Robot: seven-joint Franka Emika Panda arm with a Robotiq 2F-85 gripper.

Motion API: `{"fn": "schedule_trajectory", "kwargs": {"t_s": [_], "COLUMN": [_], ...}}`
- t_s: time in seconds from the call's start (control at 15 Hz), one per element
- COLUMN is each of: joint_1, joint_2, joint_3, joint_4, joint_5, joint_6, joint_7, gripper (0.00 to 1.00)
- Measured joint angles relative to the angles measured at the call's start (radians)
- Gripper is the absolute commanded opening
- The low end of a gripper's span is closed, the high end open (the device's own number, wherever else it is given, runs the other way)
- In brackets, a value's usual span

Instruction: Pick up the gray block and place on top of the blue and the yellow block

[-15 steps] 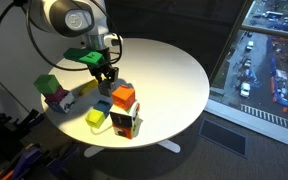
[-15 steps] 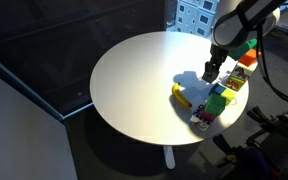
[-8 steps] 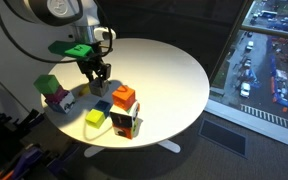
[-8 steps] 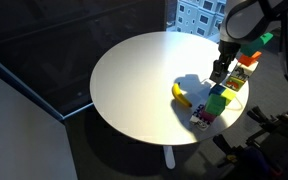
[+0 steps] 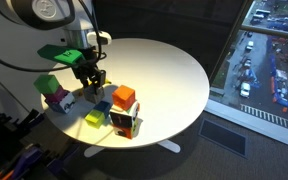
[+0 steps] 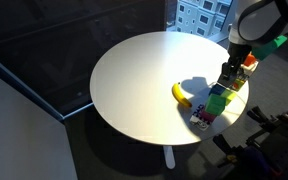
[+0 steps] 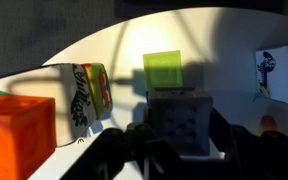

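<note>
Much of what you need is hard to read. In the wrist view your pincer [image 7: 181,152] shows only as dark, blurred shapes along the bottom edge, one finger on each side of the gray block [image 7: 179,118]. They sit close to its sides and hold it. The block's lower part is lost behind them and in shadow.

In the second exterior view the arm hides the pincer tips, so the gray block itself is hard to pick out there. The pincer [image 5: 92,85] hangs over the left part of the desk [image 5: 169,70], and in an exterior view the pincer [image 6: 229,78] is at the desk's far right edge among the blocks.

The gray block looks like a dull, plain cube with a faint speckle on its front face. It stands square to the wrist camera, held well above the white desk [image 7: 234,45].

Beyond it, a lime block [image 7: 164,70] stands close behind. To the left is a patterned block [image 7: 89,90], and nearer left an orange block [image 7: 19,125], cut off by the frame. In an exterior view a blue block [image 5: 102,106] and a yellow block [image 5: 95,118] lie side by side just in front of the pincer.
</note>
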Motion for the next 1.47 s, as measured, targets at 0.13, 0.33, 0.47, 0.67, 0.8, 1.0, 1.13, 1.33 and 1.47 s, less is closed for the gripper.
{"fn": "schedule_trajectory", "kwargs": {"t_s": [0.13, 0.33, 0.47, 0.67, 0.8, 1.0, 1.13, 1.33, 1.47], "joint_1": [-0.003, -0.009, -0.011, -0.012, -0.012, -0.012, -0.012, -0.012, -0.012], "joint_2": [-0.002, -0.001, 0.0, 0.009, 0.015, 0.029, 0.04, 0.057, 0.067], "joint_3": [-0.009, -0.017, -0.021, -0.022, -0.022, -0.022, -0.022, -0.022, -0.022], "joint_4": [-0.012, -0.034, -0.049, -0.063, -0.069, -0.071, -0.071, -0.071, -0.071], "joint_5": [-0.011, -0.036, -0.055, -0.076, -0.084, -0.093, -0.093, -0.093, -0.093], "joint_6": [0.006, 0.034, 0.059, 0.093, 0.112, 0.134, 0.157, 0.185, 0.196], "joint_7": [0.009, 0.01, 0.01, 0.01, 0.01, 0.01, 0.01, 0.01, 0.01], "gripper": [0.31, 0.31, 0.31, 0.31, 0.31, 0.31, 0.31, 0.31, 0.31]}}
